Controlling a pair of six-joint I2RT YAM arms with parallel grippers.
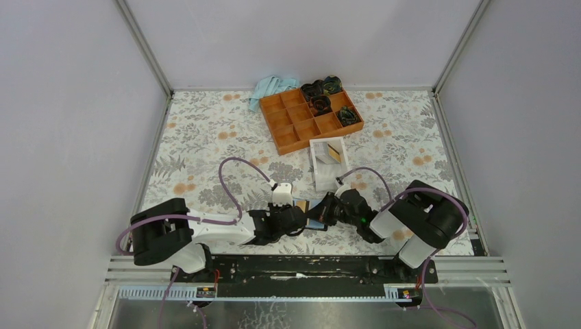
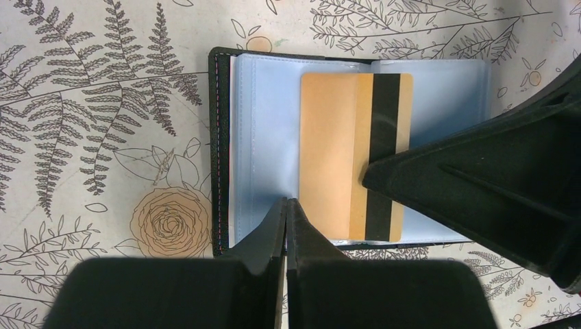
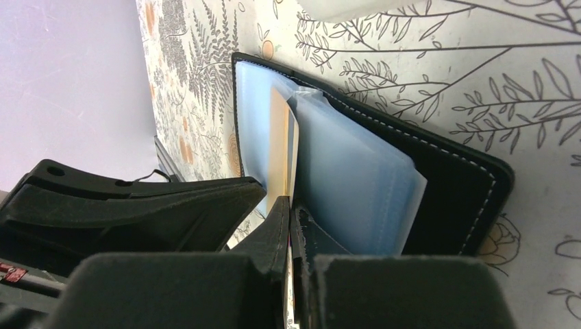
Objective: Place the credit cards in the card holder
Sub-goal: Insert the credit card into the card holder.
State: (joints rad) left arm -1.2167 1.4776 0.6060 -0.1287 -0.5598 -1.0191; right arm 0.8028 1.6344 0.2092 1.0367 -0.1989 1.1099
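The card holder (image 2: 260, 137) is a black wallet lying open on the table, its light-blue sleeves up; it also shows in the top view (image 1: 316, 223) and the right wrist view (image 3: 445, 185). A yellow-orange credit card (image 2: 336, 151) with a black stripe lies partly inside a sleeve. My right gripper (image 3: 290, 205) is shut on this card's edge (image 3: 279, 151). My left gripper (image 2: 286, 205) is shut, its tips resting on the blue lining at the wallet's near edge, beside the card. Another card (image 1: 334, 152) stands in the white box.
A white open-topped box (image 1: 322, 168) stands just beyond the grippers. An orange compartment tray (image 1: 294, 120) holding dark coiled items is at the back, with a light-blue cloth (image 1: 270, 88) to its left. Grey walls enclose the flowered table.
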